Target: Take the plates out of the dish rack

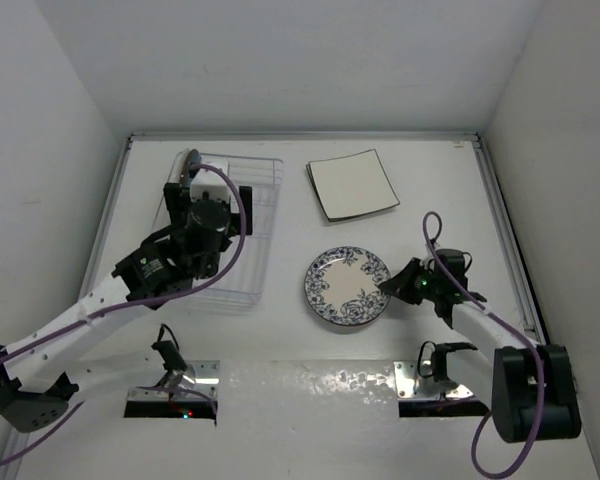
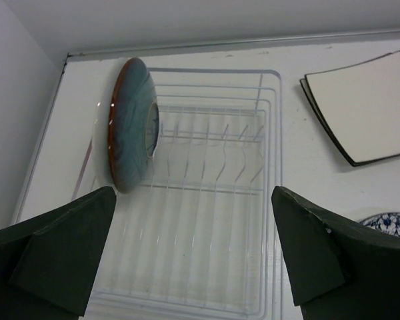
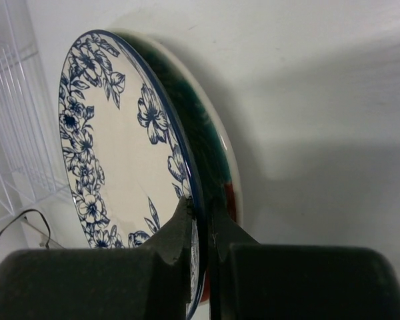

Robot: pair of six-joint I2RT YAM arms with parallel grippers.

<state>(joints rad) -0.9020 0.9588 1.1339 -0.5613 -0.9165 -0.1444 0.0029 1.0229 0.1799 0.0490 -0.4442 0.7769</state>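
Six plates are showing: two cream square plates [image 1: 352, 185] with dark edges, two round red-and-teal ones, one round white one, and one round blue-floral plate [image 1: 345, 287].

Only two are sitting in the clear dish rack [image 1: 260, 215], the white one behind a red-and-teal one. This red-and-teal plate [image 2: 130, 133] is standing on edge in the rack's far left corner. It is leaning slightly, with its teal face turning toward the rack's right side and its rim line running roughly along the rack's long axis.

The other four are lying flat on the desk [image 1: 280, 345] to the right of the rack. The two square plates are stacked beside its far end, their corners skewed against the rack's sides. Beside the rack's near end, the blue-floral plate is resting on top of the second red-and-teal plate [image 3: 220, 167].

The left arm's fingers [image 2: 60, 253] are hanging over the rack, spread wide and holding nothing. The right arm's fingers [image 3: 173, 247] are pinching the rim of the blue-floral plate on the side facing away from the rack.
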